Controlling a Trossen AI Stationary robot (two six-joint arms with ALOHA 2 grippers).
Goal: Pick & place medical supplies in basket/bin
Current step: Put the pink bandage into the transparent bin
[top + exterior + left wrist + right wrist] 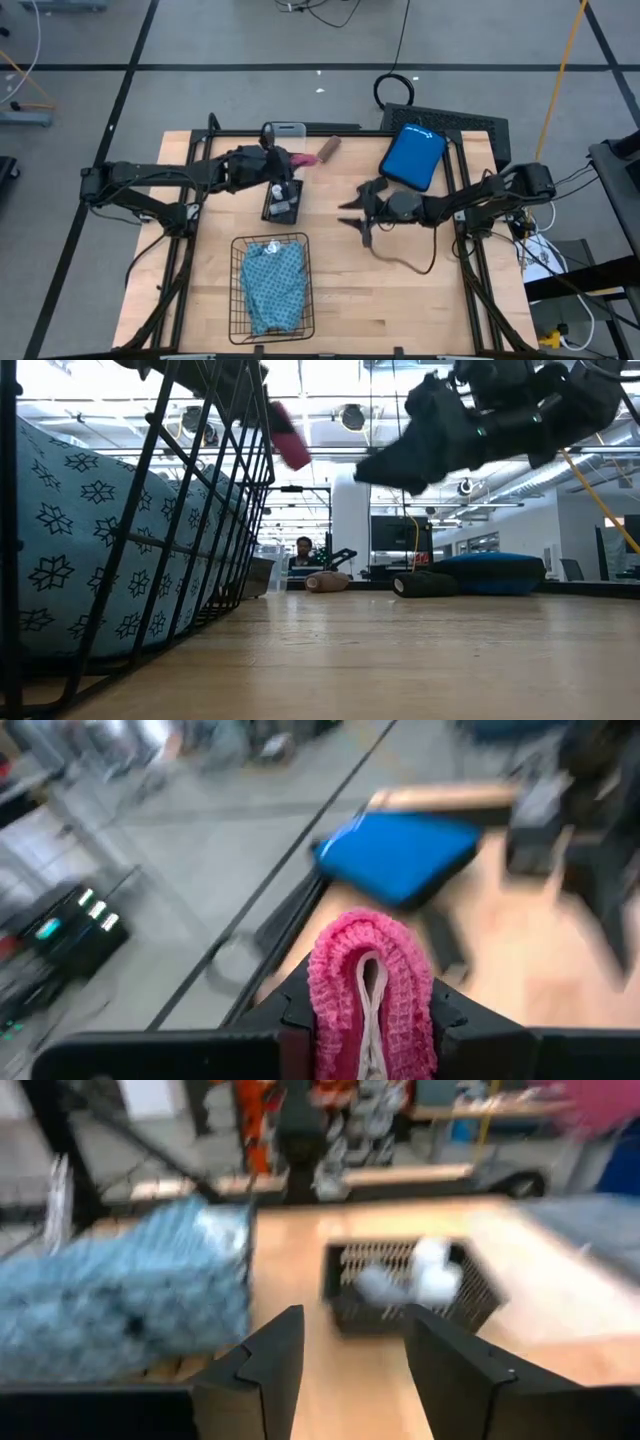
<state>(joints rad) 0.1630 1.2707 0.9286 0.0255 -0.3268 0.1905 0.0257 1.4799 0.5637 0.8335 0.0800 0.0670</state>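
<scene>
Pink fuzzy roll (371, 995) pinched in left gripper (365, 1020) above small tray (283, 201); right gripper (345, 1355) parted, empty, near wire basket (270, 290).

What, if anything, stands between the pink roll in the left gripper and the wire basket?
The left gripper holds the pink roll in the air, beyond the small tray, which lies between it and the basket. The tray sits low; nothing visible blocks a path over it.

One basket (238, 300), three rolls (329, 150)
</scene>
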